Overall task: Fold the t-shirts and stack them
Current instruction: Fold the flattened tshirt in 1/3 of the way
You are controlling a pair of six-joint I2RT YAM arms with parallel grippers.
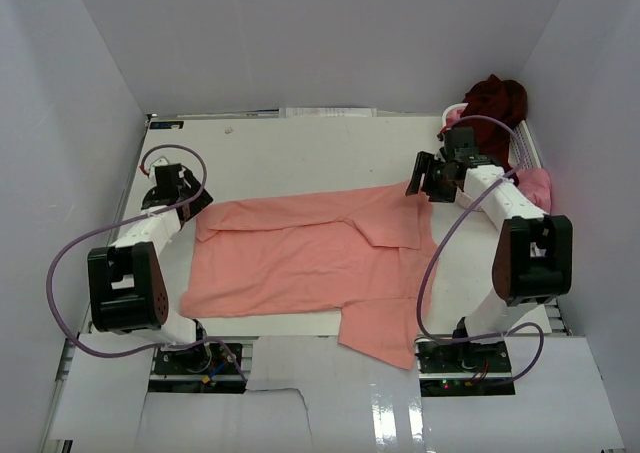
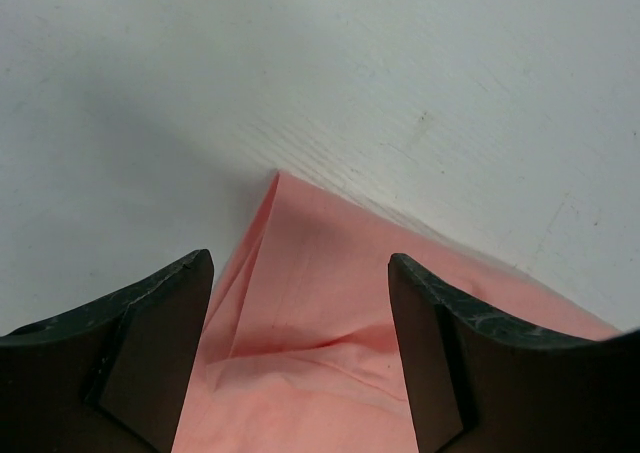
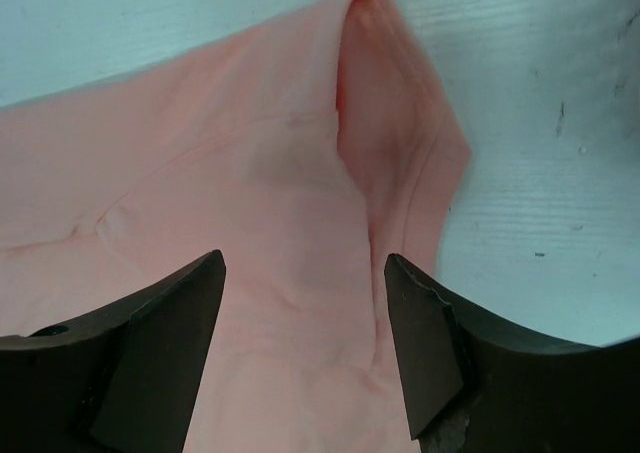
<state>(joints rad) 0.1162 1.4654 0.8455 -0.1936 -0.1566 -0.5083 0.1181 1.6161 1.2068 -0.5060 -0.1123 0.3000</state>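
Note:
The salmon-pink t-shirt (image 1: 300,258) lies spread flat across the middle of the table, with one part folded over at its far right and a flap reaching over the near edge. My left gripper (image 1: 186,195) is open just above the shirt's far left corner; in the left wrist view (image 2: 300,265) that corner (image 2: 300,353) lies between the fingers. My right gripper (image 1: 428,180) is open above the shirt's far right corner, and the cloth (image 3: 290,203) shows between the jaws (image 3: 303,263). The dark maroon t-shirt (image 1: 497,98) and the brighter pink t-shirt (image 1: 538,185) sit bunched at the far right.
A white slatted basket (image 1: 524,145) stands at the right edge and holds the maroon and pink shirts. White walls close in the table on three sides. Purple cables loop beside both arms.

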